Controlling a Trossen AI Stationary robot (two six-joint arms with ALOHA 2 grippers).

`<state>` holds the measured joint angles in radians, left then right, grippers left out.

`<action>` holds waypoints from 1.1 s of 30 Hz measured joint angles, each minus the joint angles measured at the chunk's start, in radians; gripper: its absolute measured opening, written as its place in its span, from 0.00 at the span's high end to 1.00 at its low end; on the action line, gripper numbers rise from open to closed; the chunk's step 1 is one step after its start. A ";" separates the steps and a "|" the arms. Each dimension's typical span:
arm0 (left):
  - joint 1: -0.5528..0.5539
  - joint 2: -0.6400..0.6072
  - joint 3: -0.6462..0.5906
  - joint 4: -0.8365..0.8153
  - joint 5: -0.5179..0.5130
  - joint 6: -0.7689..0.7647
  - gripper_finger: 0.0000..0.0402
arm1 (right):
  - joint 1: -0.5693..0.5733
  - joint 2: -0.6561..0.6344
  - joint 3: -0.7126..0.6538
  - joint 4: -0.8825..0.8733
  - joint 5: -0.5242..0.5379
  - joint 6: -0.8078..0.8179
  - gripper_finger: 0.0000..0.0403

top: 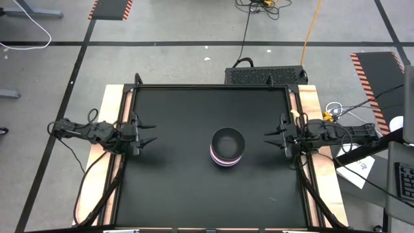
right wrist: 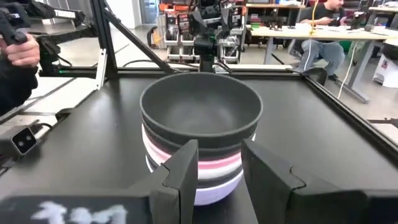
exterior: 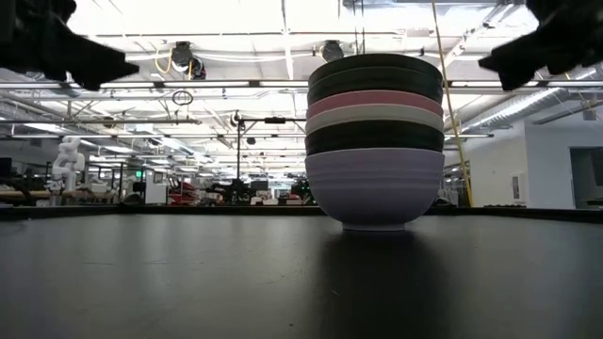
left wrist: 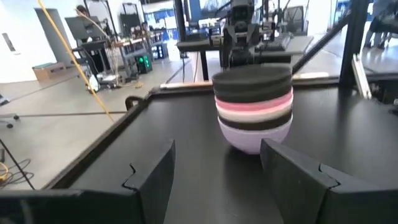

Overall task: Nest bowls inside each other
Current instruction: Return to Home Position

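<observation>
Several bowls [top: 227, 147] are nested in one stack a little right of the table's middle. The lavender bowl [exterior: 375, 184] at the bottom rests by its foot on the black tabletop [top: 194, 188]. Above it come black, white, pink and two black bowls; the top black one [right wrist: 200, 112] shows an empty hollow. My left gripper [top: 150, 133] hangs open at the table's left edge, pointing level at the stack [left wrist: 254, 106]. My right gripper [top: 270, 134] hangs open at the right edge, also level and facing the stack, apart from it.
A raised black frame [top: 213, 87] with wooden strips runs round the tabletop. A black box [top: 265, 76] sits on the floor beyond the far edge. In the right wrist view a person's hand [right wrist: 18, 50] and a seated person [right wrist: 323, 37] show beyond the table.
</observation>
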<state>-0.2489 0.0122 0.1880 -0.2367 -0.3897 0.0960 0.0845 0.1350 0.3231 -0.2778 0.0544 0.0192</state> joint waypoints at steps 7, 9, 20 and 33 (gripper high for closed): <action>0.000 -0.001 -0.035 0.028 0.028 0.000 0.41 | 0.000 -0.066 -0.126 0.201 -0.003 0.041 0.71; 0.001 -0.001 -0.037 0.032 0.060 -0.002 0.41 | -0.006 -0.067 -0.137 0.191 -0.002 0.071 0.71; 0.003 0.000 -0.094 0.029 0.078 -0.010 0.41 | -0.096 -0.067 -0.302 0.318 -0.041 0.148 0.71; 0.162 0.009 -0.096 -0.004 0.126 0.003 0.41 | -0.325 -0.039 -0.306 0.326 -0.223 0.090 0.71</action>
<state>-0.0870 0.0215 0.0917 -0.2405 -0.2641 0.0985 -0.2401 0.0959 0.0174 0.0484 -0.1683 0.1094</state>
